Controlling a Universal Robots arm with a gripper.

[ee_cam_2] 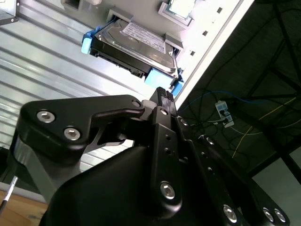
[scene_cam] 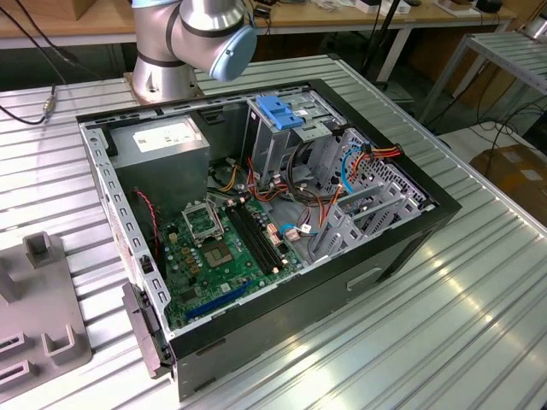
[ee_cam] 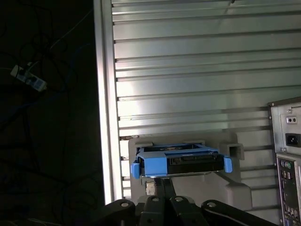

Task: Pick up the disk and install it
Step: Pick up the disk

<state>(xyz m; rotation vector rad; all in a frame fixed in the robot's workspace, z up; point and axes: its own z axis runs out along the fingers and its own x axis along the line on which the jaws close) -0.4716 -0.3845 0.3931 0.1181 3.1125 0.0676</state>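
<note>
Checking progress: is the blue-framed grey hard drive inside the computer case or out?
Out. The grey-metal hard drive with blue carrier rail rests on a grey holder on the slatted table.

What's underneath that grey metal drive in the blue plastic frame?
The flat grey-metal disk rests in a pale grey moulded holder on the ribbed metal table. The holder's floor right beneath it is covered.

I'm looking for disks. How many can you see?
1. The disk lies in its grey holder on the ribbed table, near the gripper. More could hide inside the metal cage.
</note>
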